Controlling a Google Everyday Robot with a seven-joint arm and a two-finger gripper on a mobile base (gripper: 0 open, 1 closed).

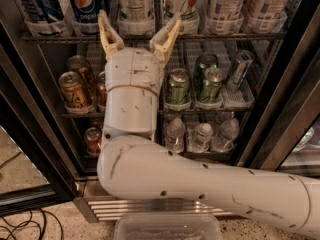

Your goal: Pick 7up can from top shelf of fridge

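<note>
The fridge [282, 104] stands with its door open. On its top shelf [240, 35] stand blue Pepsi cans [85, 4] and several white cans. The 7up can [181, 0], white and light green with a red dot, is just right of a white can [135, 4] that shows its printed label. My gripper [139, 17] is open. Its tan fingers [107, 31] reach up to the shelf's front edge and straddle the white label can. The right finger's tip lies at the lower left edge of the 7up can. It holds nothing.
The middle rack holds gold-brown cans [75, 91] on the left and dark green cans [177, 86] on the right, with a silver can [239, 69] standing upright. Water bottles [202, 134] stand below. A clear plastic bin [167, 226] and cables [20, 229] lie by the steel grille [100, 204].
</note>
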